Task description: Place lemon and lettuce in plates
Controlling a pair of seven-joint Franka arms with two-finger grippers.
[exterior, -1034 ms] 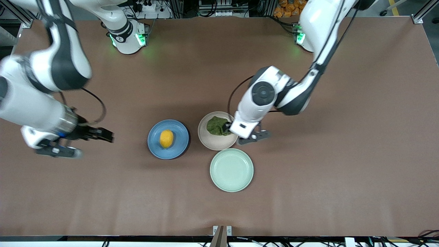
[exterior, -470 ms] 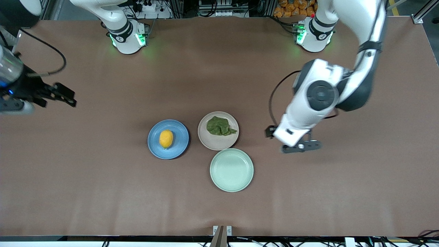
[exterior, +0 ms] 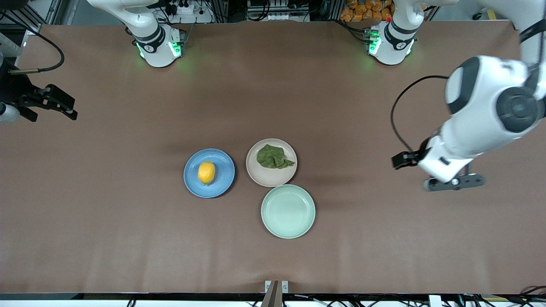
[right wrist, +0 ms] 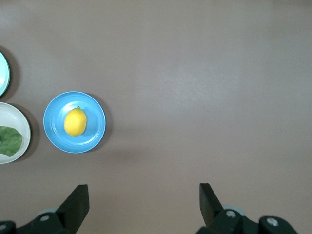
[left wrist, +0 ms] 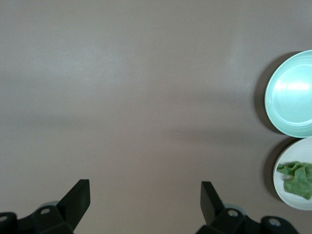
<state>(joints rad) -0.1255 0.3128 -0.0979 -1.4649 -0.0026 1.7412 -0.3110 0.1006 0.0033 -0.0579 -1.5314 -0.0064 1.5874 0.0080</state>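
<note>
The lemon [exterior: 206, 172] lies on the blue plate [exterior: 224, 169]. The lettuce [exterior: 273, 157] lies on the beige-pink plate [exterior: 270, 178] beside it. My left gripper [exterior: 400, 160] is open and empty over bare table toward the left arm's end, well apart from the plates. My right gripper [exterior: 65, 106] is open and empty over the table's edge at the right arm's end. The left wrist view shows the open left gripper [left wrist: 145, 195], the lettuce [left wrist: 297, 178] and its plate [left wrist: 285, 192]. The right wrist view shows the open right gripper [right wrist: 144, 197], the lemon [right wrist: 75, 122] and the blue plate [right wrist: 95, 122].
A pale mint-green plate [exterior: 288, 211] stands bare, nearer the front camera than the beige-pink plate and touching it. It also shows in the left wrist view [left wrist: 291, 92]. The brown table [exterior: 128, 238] stretches wide around the plates.
My left gripper let go of the lettuce on the beige-pink plate and swung away toward the left arm's end. My right gripper drew back to the right arm's end.
</note>
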